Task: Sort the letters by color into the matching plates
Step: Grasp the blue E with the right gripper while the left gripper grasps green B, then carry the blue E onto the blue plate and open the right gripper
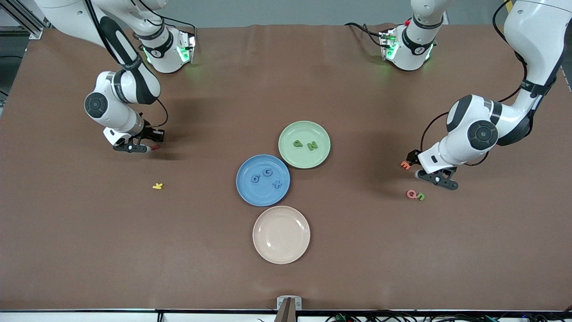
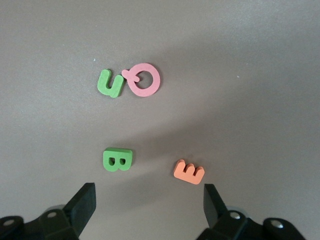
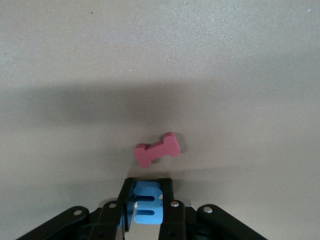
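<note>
My right gripper [image 1: 144,147] [image 3: 148,189] is shut on a blue letter E [image 3: 148,204], low at the right arm's end of the table, beside a red letter [image 3: 157,149] [image 1: 155,146]. The blue plate [image 1: 250,193] holds three blue letters [image 1: 267,172]. Two green letters [image 1: 312,145] lie in the pale green plate [image 1: 296,159]. Toward the left arm's end, my left gripper [image 1: 438,180] [image 2: 149,200] hangs open over the table. A green B [image 2: 118,159] lies just ahead of its fingers. A green u [image 2: 110,83] [image 1: 421,197] rests farther on, touching a pink Q [image 2: 145,79].
An empty cream-pink plate [image 1: 281,234] sits nearer the front camera than the blue plate. A yellow letter [image 1: 157,186] lies on the table near the right arm's end. An orange E [image 2: 189,172] [image 1: 405,165] lies beside the green B.
</note>
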{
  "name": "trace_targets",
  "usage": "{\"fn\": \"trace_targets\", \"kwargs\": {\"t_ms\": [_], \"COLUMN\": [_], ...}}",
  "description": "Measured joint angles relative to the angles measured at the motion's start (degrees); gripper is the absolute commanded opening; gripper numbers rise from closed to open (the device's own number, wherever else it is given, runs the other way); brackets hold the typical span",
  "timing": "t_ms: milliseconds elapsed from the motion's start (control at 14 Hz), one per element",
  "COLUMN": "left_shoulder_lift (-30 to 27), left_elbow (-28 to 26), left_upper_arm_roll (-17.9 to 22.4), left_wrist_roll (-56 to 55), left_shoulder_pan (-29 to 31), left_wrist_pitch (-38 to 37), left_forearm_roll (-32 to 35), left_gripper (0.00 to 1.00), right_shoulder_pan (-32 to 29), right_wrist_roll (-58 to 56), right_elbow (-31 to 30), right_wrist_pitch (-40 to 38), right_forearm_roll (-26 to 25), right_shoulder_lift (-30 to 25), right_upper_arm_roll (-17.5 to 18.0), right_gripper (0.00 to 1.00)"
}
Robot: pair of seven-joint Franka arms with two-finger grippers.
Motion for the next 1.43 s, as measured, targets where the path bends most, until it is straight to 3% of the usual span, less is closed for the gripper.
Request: {"fn": "trace_targets", "kwargs": {"t_ms": [215, 358, 787, 1073, 1431], "left_shoulder_lift": [0.28, 0.54, 3.90, 8.25, 10.29], "left_elbow": [-0.53, -0.78, -1.51, -0.99, 0.03], "left_upper_arm_roll": [0.00, 0.02, 0.51, 1.29, 1.70], "left_wrist_roll": [0.00, -0.06, -0.21, -0.20, -0.20], "left_shoulder_pan": [0.00, 0.04, 3.47, 4.87, 4.95], "left_wrist_pitch": [0.98, 1.25, 5.42, 7.17, 8.05], "left_forearm_roll": [0.45, 3.33, 11.99, 14.46, 14.64], "left_gripper": [0.95, 0.95, 0.81, 0.75, 0.57], "right_shoulder_pan": [0.06, 0.42, 6.68, 13.65, 22.52], "right_wrist_roll": [0.66, 1.40, 8.81, 17.64, 27.02], "right_elbow": [1.20, 4.45, 27.41, 43.59, 55.72], "right_wrist_pitch": [-2.18, -7.88, -33.06, -41.79, -38.15], "right_forearm_roll": [0.00, 0.00, 0.03, 0.16, 0.79], "right_shoulder_lift": [-0.73, -2.57, -4.25, 2.49, 14.59], "right_upper_arm_roll": [0.20, 0.54, 1.19, 1.37, 1.52], "right_gripper": [0.10, 0.09, 0.09, 0.09, 0.09]}}
